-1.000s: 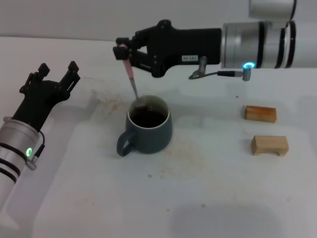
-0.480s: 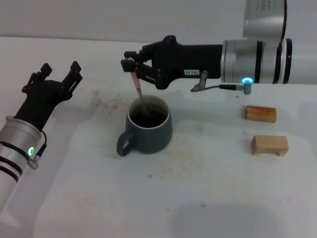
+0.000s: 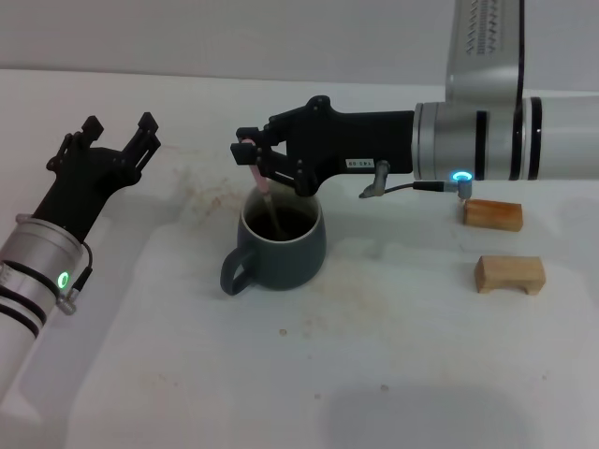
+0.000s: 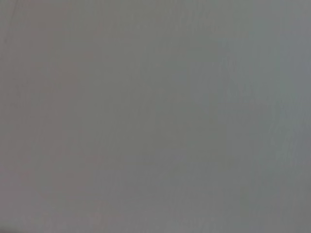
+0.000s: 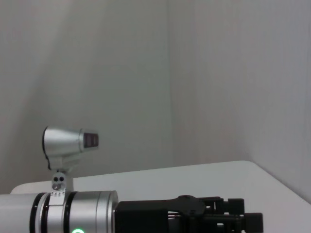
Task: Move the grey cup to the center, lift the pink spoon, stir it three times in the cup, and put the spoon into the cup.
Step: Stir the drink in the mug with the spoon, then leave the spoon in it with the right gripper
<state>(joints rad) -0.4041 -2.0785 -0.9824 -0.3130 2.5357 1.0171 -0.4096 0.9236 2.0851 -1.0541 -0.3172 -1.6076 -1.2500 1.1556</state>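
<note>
Over the last second we see the right gripper (image 3: pixel 249 155) come down and in toward the grey cup (image 3: pixel 278 244), so the pink spoon (image 3: pixel 265 190) pinched at its handle top now reaches deep into the dark liquid instead of just dipping at the rim. The cup stands near the table's (image 3: pixel 374 374) middle, handle toward the robot's left, which suggests to us that stirring comes next. The left gripper (image 3: pixel 105 142) waits well to the left, fingers spread wide and empty, far from the two wooden blocks (image 3: pixel 491 214).
</note>
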